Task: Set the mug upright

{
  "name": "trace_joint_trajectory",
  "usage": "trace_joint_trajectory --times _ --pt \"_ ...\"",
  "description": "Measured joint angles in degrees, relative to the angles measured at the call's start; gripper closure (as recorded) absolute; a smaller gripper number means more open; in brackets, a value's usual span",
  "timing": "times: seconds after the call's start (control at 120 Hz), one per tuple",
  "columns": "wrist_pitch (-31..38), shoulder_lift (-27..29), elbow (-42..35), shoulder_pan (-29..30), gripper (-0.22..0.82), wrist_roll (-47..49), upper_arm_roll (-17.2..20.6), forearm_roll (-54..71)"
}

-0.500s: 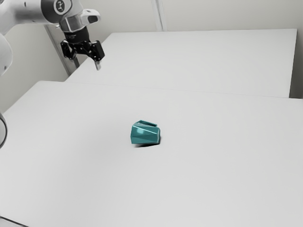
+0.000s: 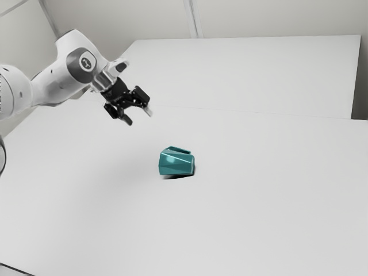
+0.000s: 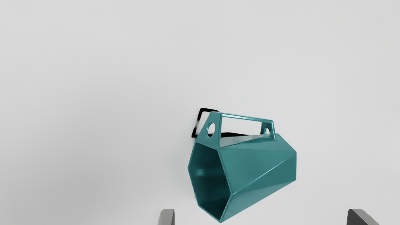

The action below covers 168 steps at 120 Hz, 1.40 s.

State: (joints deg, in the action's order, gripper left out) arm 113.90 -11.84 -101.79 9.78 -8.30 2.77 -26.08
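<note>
Mug (image 2: 176, 164) on side; wrist view reveals open mouth (image 3: 207, 178).

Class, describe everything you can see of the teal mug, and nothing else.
The teal mug lies on its side on the pale table, its mouth facing sideways. Its faceted, glossy walls, perhaps ceramic or plastic, narrow toward the base. An angular handle runs along the body, a hole in each end. Only the table touches it; the pincer stands clear.

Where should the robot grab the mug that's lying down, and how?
I'd try the handle's long bar, coming from above. The mug lies on its side with that handle sticking out, and the gap behind the bar looks roomy enough for one finger of the open gripper.
</note>
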Motion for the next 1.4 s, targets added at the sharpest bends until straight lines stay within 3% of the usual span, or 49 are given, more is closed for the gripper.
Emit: trace_joint_trajectory --times 0.183,0.325,0.55,0.792,1.033,1.4 --pt "7.6 0.0 -12.3 1.0 0.0 -12.5 -3.2 -31.0" --pt "9.6 -0.7 -19.0 2.1 0.0 -22.0 -3.6 -38.1" --pt "11.6 -3.4 -19.5 2.9 0.0 -39.2 -3.6 -48.4" --pt "12.2 -1.7 -25.3 1.7 0.0 -54.8 -3.1 -52.9" --pt "11.5 -0.7 -26.0 0.6 0.0 -65.0 -2.2 -56.2" --pt "10.7 -1.0 -26.6 0.0 0.0 -66.0 -0.8 -59.8"
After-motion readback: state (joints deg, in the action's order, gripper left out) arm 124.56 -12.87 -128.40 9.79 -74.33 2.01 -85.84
